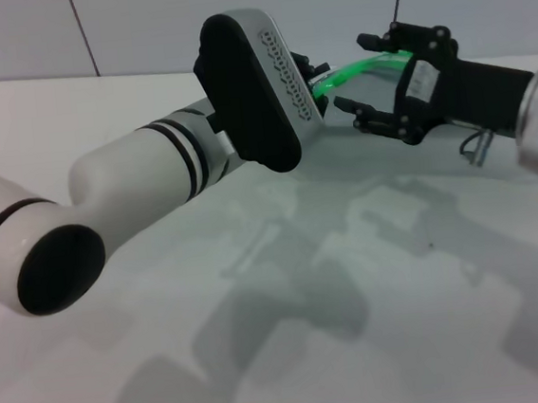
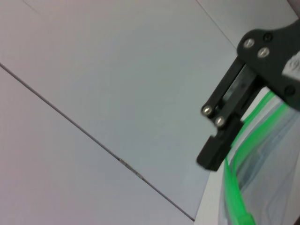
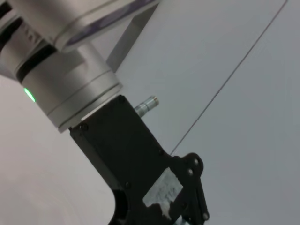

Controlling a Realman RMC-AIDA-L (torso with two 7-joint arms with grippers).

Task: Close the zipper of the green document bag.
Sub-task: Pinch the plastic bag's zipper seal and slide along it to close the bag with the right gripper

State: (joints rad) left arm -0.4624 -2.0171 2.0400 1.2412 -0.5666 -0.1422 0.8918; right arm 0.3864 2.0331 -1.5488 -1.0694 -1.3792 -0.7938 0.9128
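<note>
The zipper shows as a bright green strip stretched above the table between my two grippers. My left gripper sits at its near end, mostly hidden behind my own left wrist. My right gripper is open, one finger above the strip and one below it. In the left wrist view the zipper runs as two separate green lines beside a black right finger. The translucent green document bag hangs below them. The rest of the bag is hidden in the head view.
My left arm fills the middle and left of the head view over a white table crossed by arm shadows. A pale panelled wall stands behind. The right wrist view shows only my left wrist and its black gripper housing.
</note>
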